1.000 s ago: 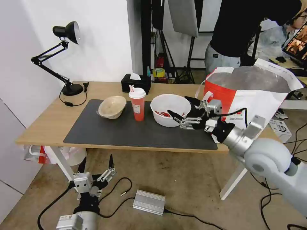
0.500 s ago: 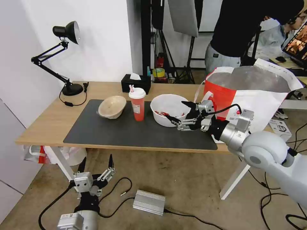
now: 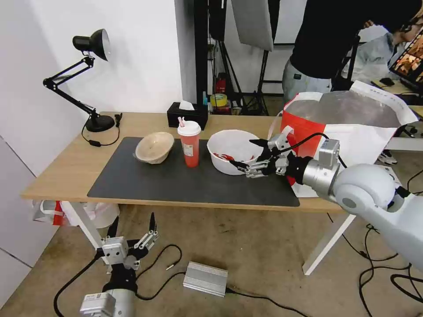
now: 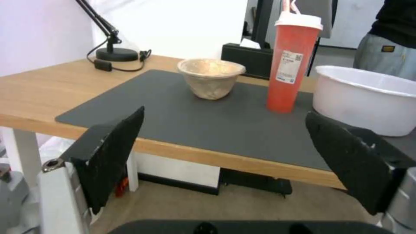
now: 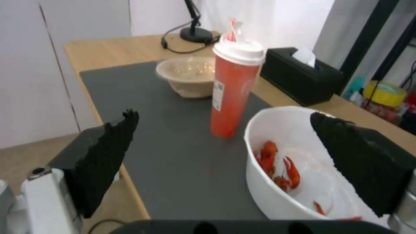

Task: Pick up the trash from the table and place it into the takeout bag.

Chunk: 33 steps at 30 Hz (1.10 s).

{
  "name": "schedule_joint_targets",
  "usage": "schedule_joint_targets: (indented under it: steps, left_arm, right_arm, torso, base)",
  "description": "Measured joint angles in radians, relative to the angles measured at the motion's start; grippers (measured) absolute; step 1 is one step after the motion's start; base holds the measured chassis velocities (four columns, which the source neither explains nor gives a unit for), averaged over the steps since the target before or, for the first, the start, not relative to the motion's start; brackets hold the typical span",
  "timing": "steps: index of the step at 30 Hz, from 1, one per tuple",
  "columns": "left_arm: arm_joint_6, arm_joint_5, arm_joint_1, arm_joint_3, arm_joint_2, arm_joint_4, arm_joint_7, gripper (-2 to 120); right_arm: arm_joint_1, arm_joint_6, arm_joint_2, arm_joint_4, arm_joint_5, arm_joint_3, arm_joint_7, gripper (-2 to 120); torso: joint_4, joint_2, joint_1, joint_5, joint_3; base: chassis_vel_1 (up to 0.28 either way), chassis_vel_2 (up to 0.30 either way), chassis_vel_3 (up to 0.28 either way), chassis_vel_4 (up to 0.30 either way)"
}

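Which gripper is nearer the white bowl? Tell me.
Right. The right gripper is open at the white bowl's rim, beside the takeout bag. The left gripper is held open in front of the table, far off.

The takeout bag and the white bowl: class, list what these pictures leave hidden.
- Takeout bag: its inside floor, head view, hidden by its own walls.
- White bowl: near rim, head view, covered by the open right hand.
- Left hand, parked in front of the table.

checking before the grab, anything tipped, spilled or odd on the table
Nothing looks off: the beige paper bowl sits flat on the mat. The cup stands upright, and the white bowl keeps its red scraps inside.
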Motion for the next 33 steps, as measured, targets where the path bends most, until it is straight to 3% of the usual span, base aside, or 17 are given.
schedule_joint_targets:
  steps: [13,19,33]
  left_arm:
    - [0.001,0.003,0.009,0.003,-0.010,-0.012,0.007,100]
    - [0.002,0.012,0.009,0.009,-0.016,-0.008,0.008,100]
    - [0.000,0.018,0.006,0.025,-0.018,-0.014,0.006,100]
  right_arm:
    - [0.054,-0.072,-0.017,-0.060,-0.035,0.010,-0.054,100]
    - [0.066,-0.170,-0.020,-0.056,0.060,0.034,-0.014,100]
    - [0.168,-0.240,-0.026,-0.098,0.114,-0.033,-0.010,100]
  torso:
    - [0.0000,0.000,0.000,0.0000,0.000]
    - [0.0000,0.000,0.000,0.0000,0.000]
    - [0.0000,0.000,0.000,0.0000,0.000]
  base:
    - [0.000,0.000,0.000,0.000]
    - [0.000,0.000,0.000,0.000]
    - [0.000,0.000,0.000,0.000]
